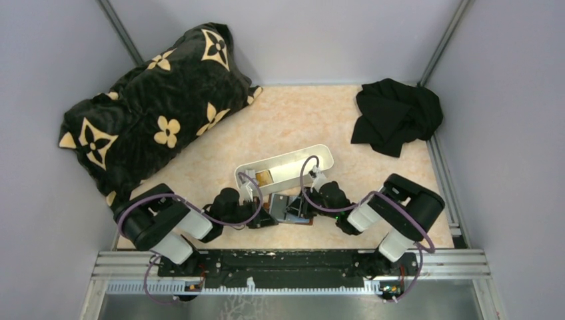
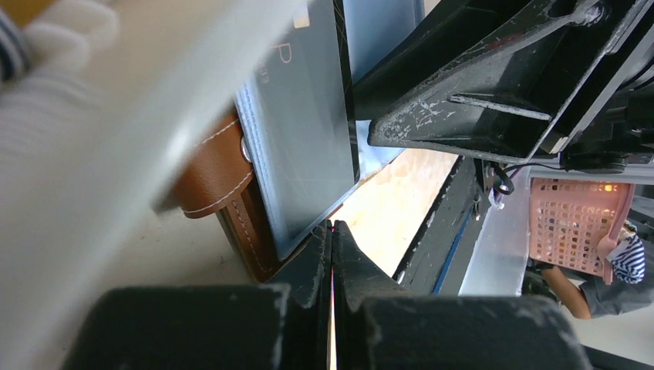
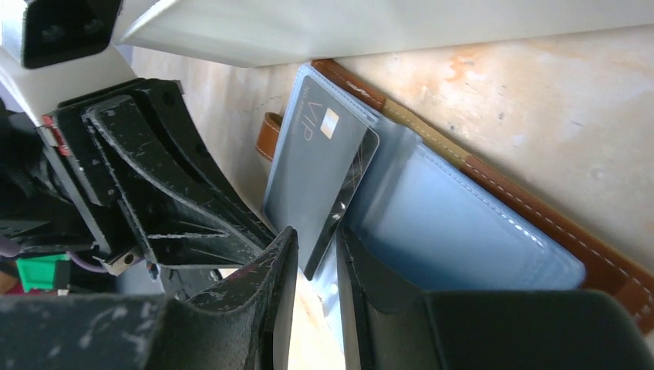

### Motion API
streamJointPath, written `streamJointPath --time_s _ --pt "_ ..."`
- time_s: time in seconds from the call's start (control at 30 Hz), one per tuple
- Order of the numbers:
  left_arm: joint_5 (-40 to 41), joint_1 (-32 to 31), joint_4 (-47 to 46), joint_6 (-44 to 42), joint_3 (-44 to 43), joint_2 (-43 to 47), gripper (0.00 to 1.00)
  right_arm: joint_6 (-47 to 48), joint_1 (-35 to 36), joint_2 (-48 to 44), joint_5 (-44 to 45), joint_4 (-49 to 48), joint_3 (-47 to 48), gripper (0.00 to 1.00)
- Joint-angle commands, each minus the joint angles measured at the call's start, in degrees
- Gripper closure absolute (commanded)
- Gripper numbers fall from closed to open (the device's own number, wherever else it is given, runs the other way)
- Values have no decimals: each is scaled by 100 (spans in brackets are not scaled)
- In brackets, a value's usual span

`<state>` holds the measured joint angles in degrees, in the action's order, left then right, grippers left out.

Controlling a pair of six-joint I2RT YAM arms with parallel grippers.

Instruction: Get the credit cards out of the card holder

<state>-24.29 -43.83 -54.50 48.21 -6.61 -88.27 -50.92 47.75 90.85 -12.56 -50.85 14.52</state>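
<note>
Credit card (image 1: pixel 279 203) and brown card holder (image 1: pixel 294 214) lie on the table (image 1: pixel 313 127) just near of the white tray (image 1: pixel 286 168), wedged between the left gripper (image 1: pixel 265 219) and the right gripper (image 1: pixel 308 208), both touching or almost touching the holder; from above neither jaw gap can be read. On the left wrist camera, the left gripper (image 2: pixel 332 233) has its fingers pressed together with nothing visibly between them, their tips at the near corner of the grey card (image 2: pixel 301 139) and the holder's leather edge (image 2: pixel 224 181). On the right wrist camera, the VIP-marked card (image 3: pixel 318 173) stands partly out of the holder's blue-grey pocket (image 3: pixel 463 227), its long axis running from the fingers away toward the tray (image 3: pixel 385 31); its near corner sits inside the narrow slit of the right gripper (image 3: pixel 316 250), though whether the pads actually bite cannot be told. The right arm looks the better placed to draw the card, the left to pin the holder
</note>
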Motion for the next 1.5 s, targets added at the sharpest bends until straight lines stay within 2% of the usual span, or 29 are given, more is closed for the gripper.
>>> streamJointPath --time_s 0.0,0.1,0.3,0.47,0.6,0.73,0.87,1.07,1.23,1.47 --pt "-112 59 -218 -82 -73 -119 100 -213 -46 562 -581 -1749 41 74" --pt "-149 76 -251 -75 -77 -130 100 -591 -51 1075 -772 -3149 -159 74" --pt "-192 112 -245 -82 -59 -82 100 -1146 -72 2327 -973 -4770 -208 78" --pt "-171 126 -67 -147 -65 142 100 -1023 -66 2369 -823 -4700 -259 78" --pt "-131 130 400 -289 -154 627 100 -740 -72 1975 -727 -3986 -196 78" --pt "82 130 1514 -703 -386 1506 96 -653 -73 1857 -737 -3716 -77 78" --pt "766 163 2887 -1109 -661 2339 92 -705 -72 2034 -858 -3758 130 78" --pt "1111 276 2771 -691 -251 2561 93 -798 -75 2279 -898 -3957 200 78" --pt "1353 296 3051 -592 -32 2584 95 -773 -71 2240 -872 -3898 184 78" --pt "1954 305 3671 -628 254 3449 96 -782 -72 2243 -901 -3895 191 78"
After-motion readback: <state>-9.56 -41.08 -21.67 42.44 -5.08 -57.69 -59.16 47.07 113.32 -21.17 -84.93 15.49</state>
